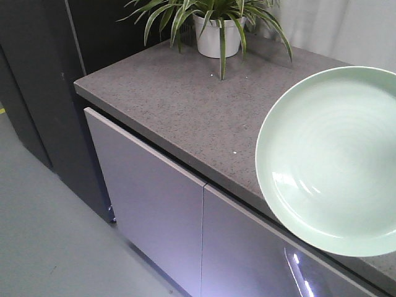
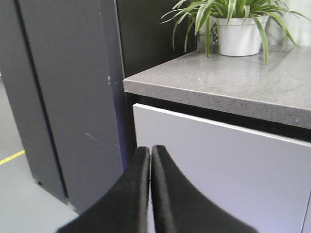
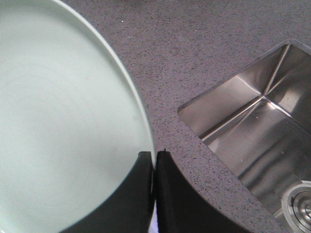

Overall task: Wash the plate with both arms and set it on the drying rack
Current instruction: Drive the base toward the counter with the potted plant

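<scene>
Right gripper (image 3: 154, 154) pinches the plate (image 3: 63, 121) by its rim over the counter (image 3: 194, 48), beside the sink (image 3: 257, 131) (carrying step, I judge). Left gripper (image 2: 150, 148) is closed, empty; next, bring the plate over the sink.

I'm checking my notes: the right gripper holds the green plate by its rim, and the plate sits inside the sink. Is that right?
The right gripper does pinch the plate by its rim, but the plate is not in the sink; it is over the grey countertop beside it, as the right wrist view shows.
</scene>
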